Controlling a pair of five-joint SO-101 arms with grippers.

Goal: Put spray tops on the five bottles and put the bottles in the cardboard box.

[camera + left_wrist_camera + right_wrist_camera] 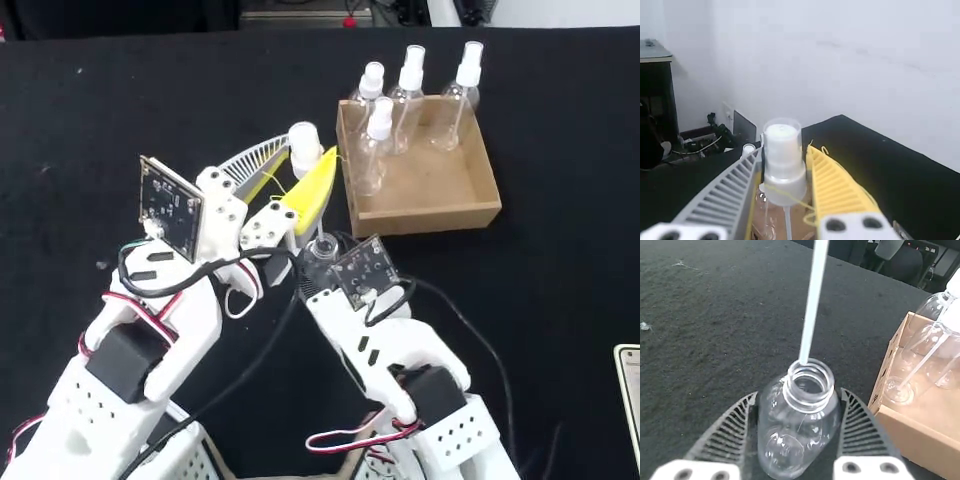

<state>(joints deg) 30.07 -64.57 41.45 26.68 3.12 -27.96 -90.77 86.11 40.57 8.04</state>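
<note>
My left gripper (784, 172) is shut on a white spray top (783, 162), seen from above as the spray top (304, 146) between a grey and a yellow finger. Its thin dip tube (812, 300) hangs down with its end just inside the open neck of a clear bottle (796, 432). My right gripper (799, 432) is shut on that bottle, which is held up above the black table beside the cardboard box (480, 208). The bottle's neck (323, 248) shows just left of the box. Several capped bottles (410, 95) stand in the box.
The box wall (910, 432) is close beside the held bottle. Both arms crowd the table's front middle. A pale object (629, 385) lies at the right edge. Black table lies bare to the left and far right.
</note>
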